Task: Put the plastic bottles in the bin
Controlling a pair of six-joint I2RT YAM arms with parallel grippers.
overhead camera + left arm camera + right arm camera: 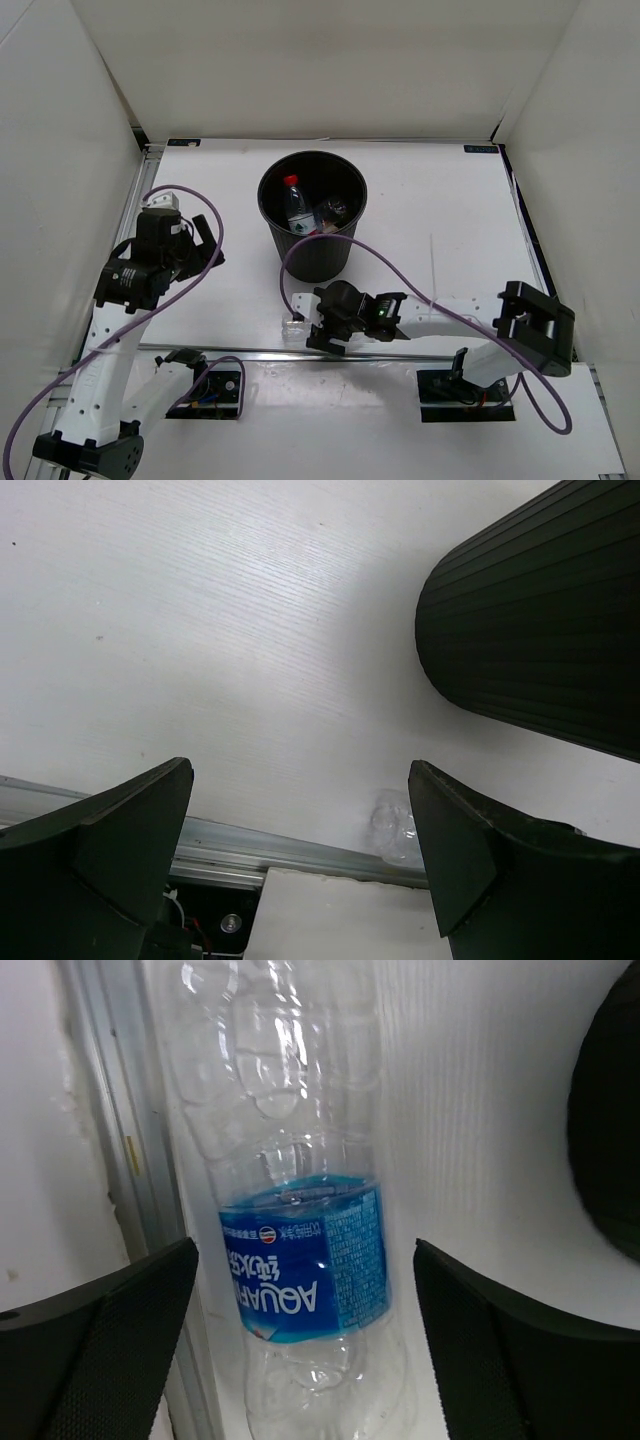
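Bottles (297, 208) in bin (315, 255): several, count unclear. Blue-label bottle (300, 1260) to go, on table (450, 220). R gripper (302, 1250) open astride it, no grip yet; L gripper (300, 770) open, empty.

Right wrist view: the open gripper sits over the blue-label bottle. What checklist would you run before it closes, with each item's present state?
1. Right gripper open, one finger on each side of the blue-label bottle: ok.
2. Bottle lying flat on the table, label between the fingers: ok.
3. Room for the finger nearest the metal rail, which runs close along the bottle: cannot tell.
4. Bin upright, mouth unobstructed, red-capped bottle already inside: ok.
5. Left gripper open, empty, clear of the bottle: ok.
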